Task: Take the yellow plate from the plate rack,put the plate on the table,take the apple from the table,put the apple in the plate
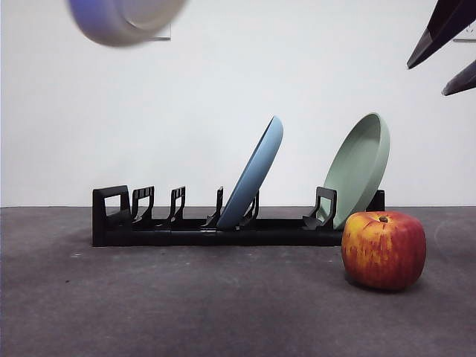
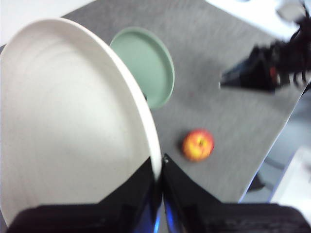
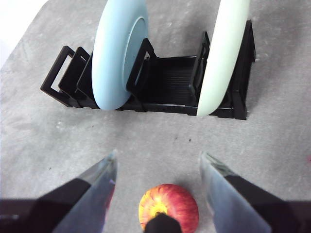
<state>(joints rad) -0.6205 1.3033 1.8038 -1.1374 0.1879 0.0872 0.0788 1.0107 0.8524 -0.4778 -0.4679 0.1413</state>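
yellow plate pinched at its rim by left gripper high above plate rack, only a blurred edge in front view, right gripper spread wide above apple beside the rack

Light: bright, even, from overhead.
Shadows: soft one under the apple.
Blur: yellow plate smeared; left wrist view soft throughout.
Right wrist: sharp beyond the blurred jaws.
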